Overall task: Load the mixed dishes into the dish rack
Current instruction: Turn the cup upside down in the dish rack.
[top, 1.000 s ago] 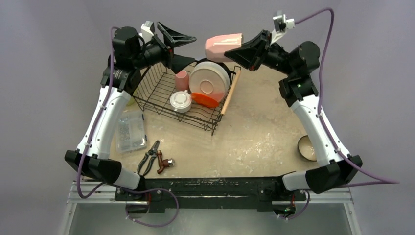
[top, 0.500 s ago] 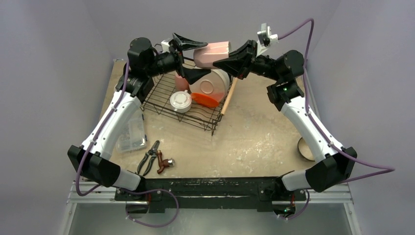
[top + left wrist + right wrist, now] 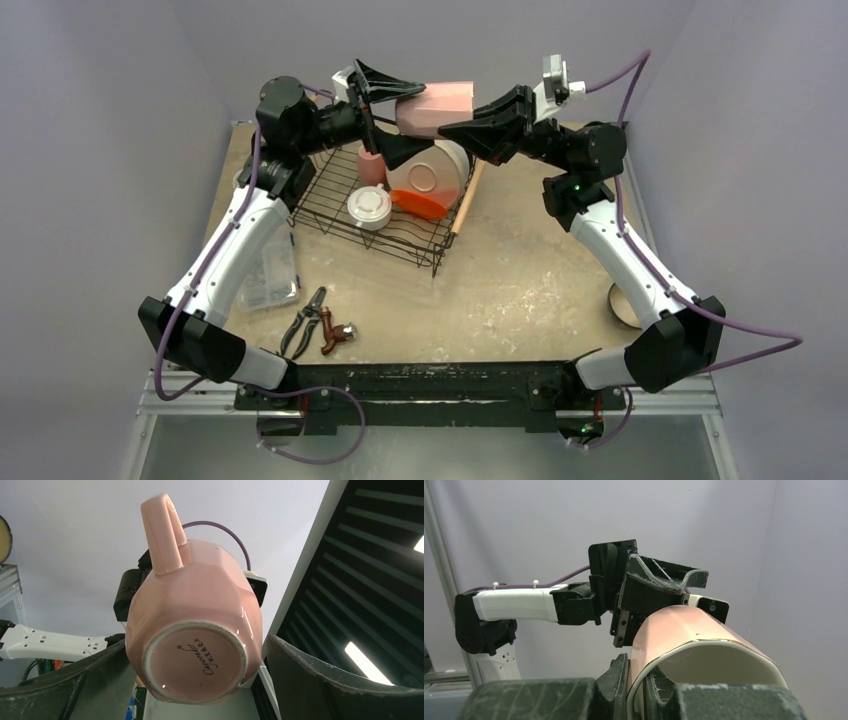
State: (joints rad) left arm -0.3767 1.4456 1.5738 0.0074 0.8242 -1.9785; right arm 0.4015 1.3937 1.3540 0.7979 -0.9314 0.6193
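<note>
**Top view.** The pink mug hangs in the air at upper centre of the frame. It lies on its side over the upper right corner of the rack. The right end effector reaches in from the right and is clamped on the mug's rim. The left end effector reaches in from the left with its jaws wide, one finger above and one below the mug's base end.

**Right wrist view.** One finger sits inside the mug's mouth and the other outside, pinching the wall between them.

**Left wrist view.** The mug's foot ring and printed mark face the camera, and its handle points to the top of the frame. A dark finger stands at each lower corner. Whether either finger touches the mug cannot be told.

**Bench.** The rack stands at upper centre-left.
- Toward the rack's right end, a cream plate stands on edge with a red plate leaning in front of it.
- A white mug sits just left of the plates, with a pink cup above it in the frame.
- A wooden handle runs along the rack's right side.
- A bowl lies at the right edge, partly hidden by the right arm.
- At lower left, outside the rack, lie a clear box, pliers and a red-handled tool.
</note>
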